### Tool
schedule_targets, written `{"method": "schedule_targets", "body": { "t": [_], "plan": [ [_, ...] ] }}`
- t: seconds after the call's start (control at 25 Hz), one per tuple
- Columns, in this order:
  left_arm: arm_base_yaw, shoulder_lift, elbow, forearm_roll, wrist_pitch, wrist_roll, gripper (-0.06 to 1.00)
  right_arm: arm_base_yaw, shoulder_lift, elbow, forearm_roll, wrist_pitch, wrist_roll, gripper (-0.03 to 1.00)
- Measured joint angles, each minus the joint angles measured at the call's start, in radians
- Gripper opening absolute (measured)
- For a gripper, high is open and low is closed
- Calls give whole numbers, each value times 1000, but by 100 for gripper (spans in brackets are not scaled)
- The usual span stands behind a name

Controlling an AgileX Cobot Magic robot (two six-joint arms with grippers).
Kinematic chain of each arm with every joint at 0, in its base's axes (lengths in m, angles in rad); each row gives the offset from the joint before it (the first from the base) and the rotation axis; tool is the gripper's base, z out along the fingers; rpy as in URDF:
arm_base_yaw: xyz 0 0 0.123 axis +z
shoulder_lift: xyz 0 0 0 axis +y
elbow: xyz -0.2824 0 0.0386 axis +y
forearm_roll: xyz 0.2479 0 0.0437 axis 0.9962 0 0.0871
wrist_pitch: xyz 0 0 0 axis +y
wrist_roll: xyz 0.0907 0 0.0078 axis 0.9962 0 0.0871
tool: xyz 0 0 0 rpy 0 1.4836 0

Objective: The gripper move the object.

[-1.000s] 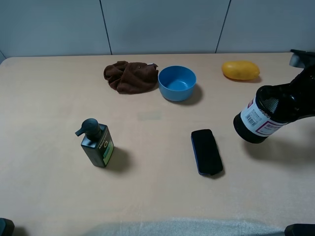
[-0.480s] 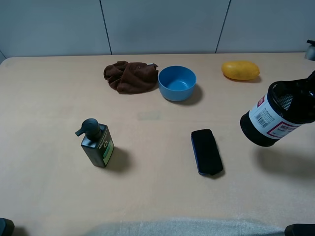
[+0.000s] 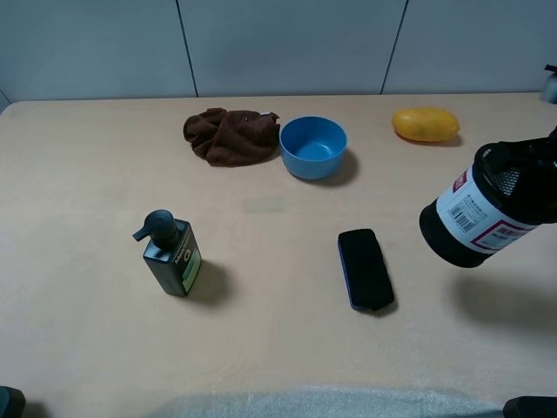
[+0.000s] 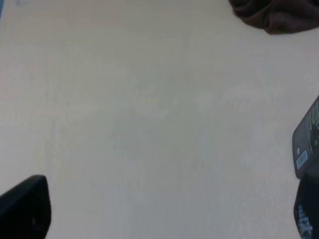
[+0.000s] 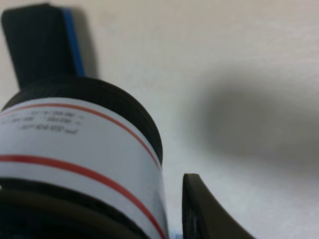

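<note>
The black mesh pen cup (image 3: 483, 218), with a white-and-red label and a solid black base, hangs tilted in the air over the right side of the table, base pointing down-left. My right gripper (image 3: 546, 165) is shut on its upper part and is mostly cut off by the right edge. In the right wrist view the cup (image 5: 79, 149) fills the near field with one dark finger (image 5: 199, 209) beside it. My left gripper (image 4: 164, 214) is open and empty over bare table, with a dark fingertip (image 4: 25, 206) at each side.
A flat black case (image 3: 365, 268) lies left of the cup, also in the right wrist view (image 5: 35, 45). A dark green pump bottle (image 3: 171, 254) stands at left. A blue bowl (image 3: 313, 146), a brown cloth (image 3: 231, 134) and a yellow fruit (image 3: 425, 124) sit at the back.
My right gripper has carried the pen cup a little to the right and higher above the table. Nothing else has moved.
</note>
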Motion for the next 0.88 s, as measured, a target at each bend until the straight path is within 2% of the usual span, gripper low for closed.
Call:
{"method": "schedule_targets", "body": {
  "t": [0.36, 0.56, 0.88],
  "plan": [
    [0, 0, 0, 0, 0, 0, 99, 245, 0, 0, -26, -49, 141, 7],
    [0, 0, 0, 0, 0, 0, 99, 341, 0, -1, -22, -106, 199, 7],
    [0, 0, 0, 0, 0, 0, 99, 455, 86, -97, -24, -126, 228, 7]
  ]
}}
